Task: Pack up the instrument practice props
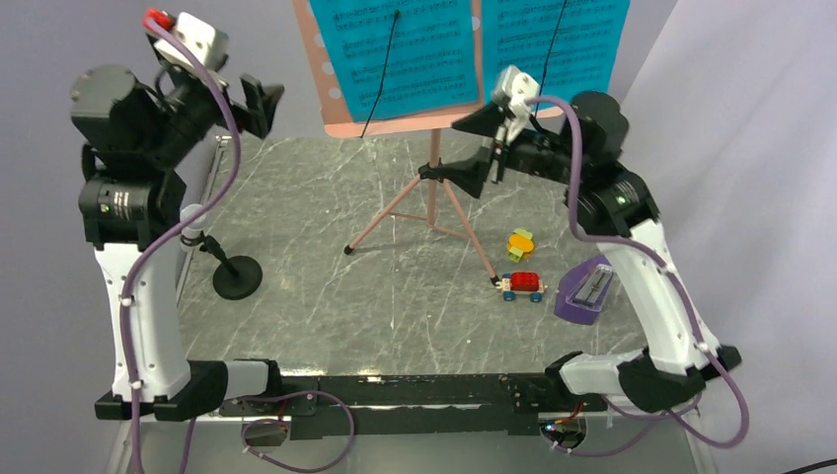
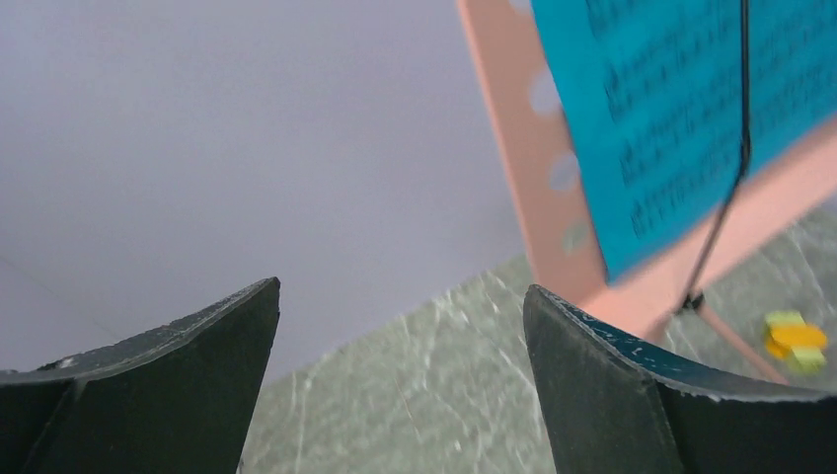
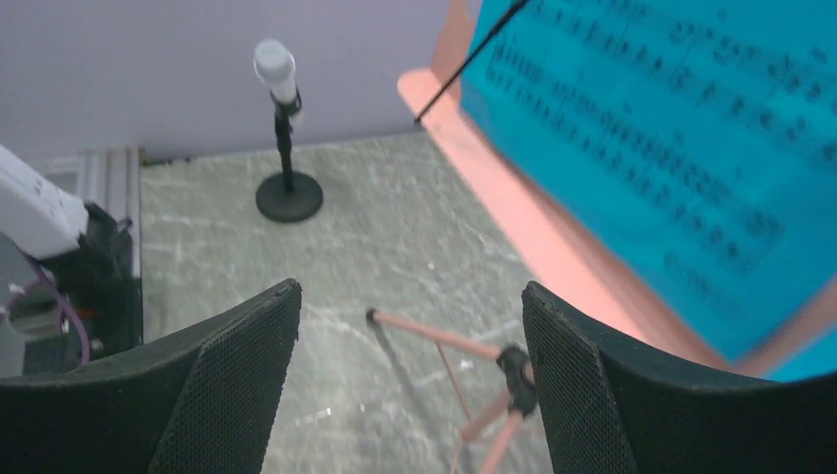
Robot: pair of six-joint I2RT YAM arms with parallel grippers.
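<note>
Table (image 1: 326, 296) from above: salmon-pink music stand (image 1: 395, 126) at the rear centre carries cyan pages (image 1: 395, 49); purple metronome (image 1: 584, 291) lies front right. Left wrist: left gripper (image 2: 400, 296) spread, empty, facing the stand's edge. Right wrist: right gripper (image 3: 410, 296) spread, empty, over the tripod legs.

No word, number or brand can be read anywhere. The only print stands on the cyan sheet-music pages (image 1: 429, 49) — rows of dark staves and notes, too small from the top view and blurred in both wrist views — no title legible
</note>
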